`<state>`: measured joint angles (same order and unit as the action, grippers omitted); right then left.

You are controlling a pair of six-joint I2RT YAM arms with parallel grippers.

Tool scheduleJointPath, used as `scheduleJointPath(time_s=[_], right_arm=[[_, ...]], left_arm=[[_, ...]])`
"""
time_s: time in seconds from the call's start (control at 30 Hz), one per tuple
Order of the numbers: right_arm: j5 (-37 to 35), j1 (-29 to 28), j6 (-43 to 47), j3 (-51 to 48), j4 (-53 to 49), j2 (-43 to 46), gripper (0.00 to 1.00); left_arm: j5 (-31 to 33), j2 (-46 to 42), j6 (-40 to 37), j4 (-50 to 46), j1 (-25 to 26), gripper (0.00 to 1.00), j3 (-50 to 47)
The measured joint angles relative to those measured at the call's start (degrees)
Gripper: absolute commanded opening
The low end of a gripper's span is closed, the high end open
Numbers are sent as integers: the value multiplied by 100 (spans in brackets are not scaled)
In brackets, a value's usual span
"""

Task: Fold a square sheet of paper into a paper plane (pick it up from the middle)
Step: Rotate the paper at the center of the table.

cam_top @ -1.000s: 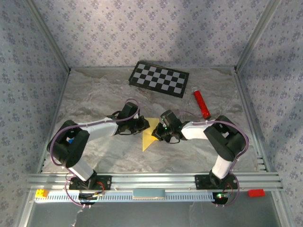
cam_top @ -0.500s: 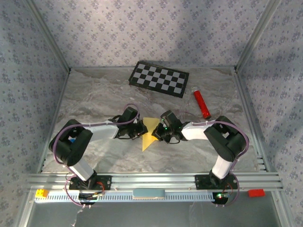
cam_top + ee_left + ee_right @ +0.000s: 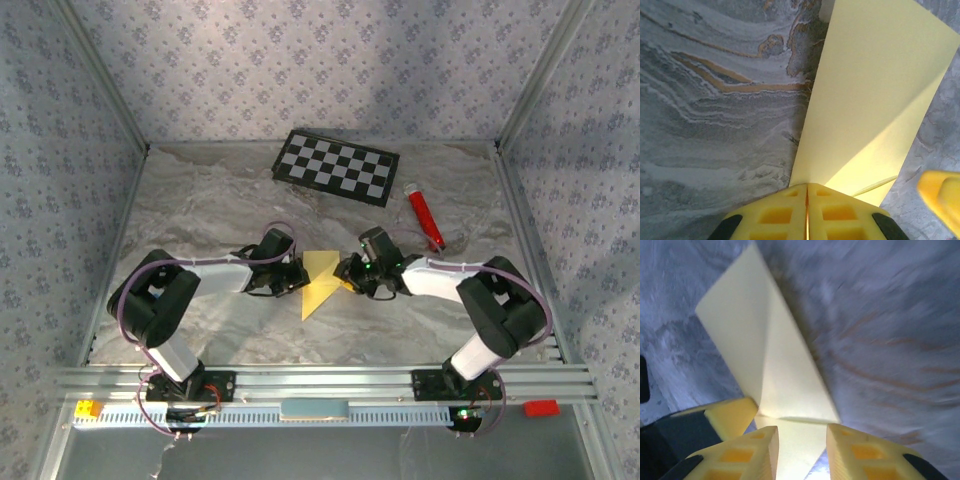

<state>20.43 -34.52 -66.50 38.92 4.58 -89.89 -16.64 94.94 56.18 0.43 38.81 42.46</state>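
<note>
The folded pale-yellow sheet of paper (image 3: 320,283) is lying mid-desk (image 3: 200,210), pointing toward the arms' bases. The left gripper (image 3: 806,189) is pinching one edge, jaws closed. The right gripper (image 3: 802,435) is just off the opposite edge, jaws narrowly apart.

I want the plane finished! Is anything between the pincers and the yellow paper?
Nothing visible is in the way. The left pincer is shut on one edge of the yellow paper, and the open right pincer is just off the opposite edge.

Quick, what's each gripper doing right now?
Left gripper: closed, pinching the yellow paper.
Right gripper: open, just beside it, not gripping.
</note>
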Motion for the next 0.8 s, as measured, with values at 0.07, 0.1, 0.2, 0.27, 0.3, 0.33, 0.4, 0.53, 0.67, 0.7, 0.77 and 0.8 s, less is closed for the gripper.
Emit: scheduleJointPath(time_s=[0.07,0.1,0.2,0.27,0.3,0.33,0.4,0.53,0.67,0.7,0.77,0.8], right_arm=[[94,205,144,-11,-59,0,35],[164,278,214,-11,-85,-11,35],[385,326,433,48,-168,-85,35],[511,326,566,177,-243,-195,34],[560,326,632,264,-282,-258,34],[592,326,704,339,-317,-315,34],[640,328,868,518,-393,-450,34],[640,328,1228,870,-706,-662,34],[643,378,1543,1191,-968,-896,34],[640,400,1611,1237,-1025,-949,34],[640,431,1705,1316,-1137,-1029,34],[640,446,1749,1351,-1191,-1073,34]], left_arm=[[0,2,-59,-35,0,8,15],[0,2,-76,-42,0,8,15],[0,11,-149,-103,0,7,61],[0,11,-192,-155,0,7,79],[-2,11,-219,-175,0,7,87],[-2,11,-238,-181,0,6,92],[-2,11,-280,-199,0,6,101],[-4,13,-321,-199,0,6,101],[-4,13,-321,-199,0,6,101],[-4,13,-321,-199,0,6,101],[-4,13,-321,-199,0,6,101],[-4,13,-321,-199,0,6,101]])
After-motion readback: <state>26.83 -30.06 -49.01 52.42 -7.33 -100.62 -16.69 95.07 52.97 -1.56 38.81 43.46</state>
